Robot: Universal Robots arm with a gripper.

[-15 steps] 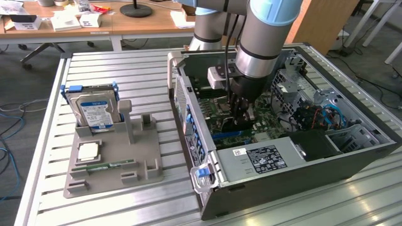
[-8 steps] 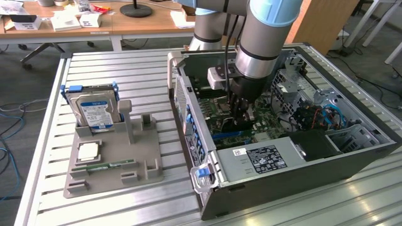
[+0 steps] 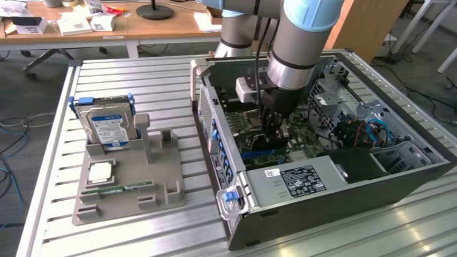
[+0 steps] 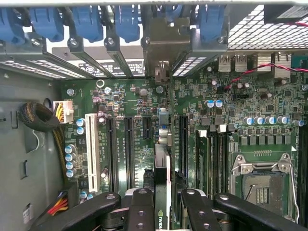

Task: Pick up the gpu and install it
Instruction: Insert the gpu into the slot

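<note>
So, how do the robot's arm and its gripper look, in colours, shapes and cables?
The arm is a thick silver-grey tube with light blue joint caps and a black ring near the wrist. A black cable runs down beside it, and a small white box sits at the wrist. The gripper is black, its fingers made of jointed bars with silver pins.

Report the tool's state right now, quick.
Tool: closed on the gpu, held edge-on over the motherboard.

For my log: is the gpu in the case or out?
In: tool holds gpu on edge over the motherboard. Seated: cannot tell.
</note>
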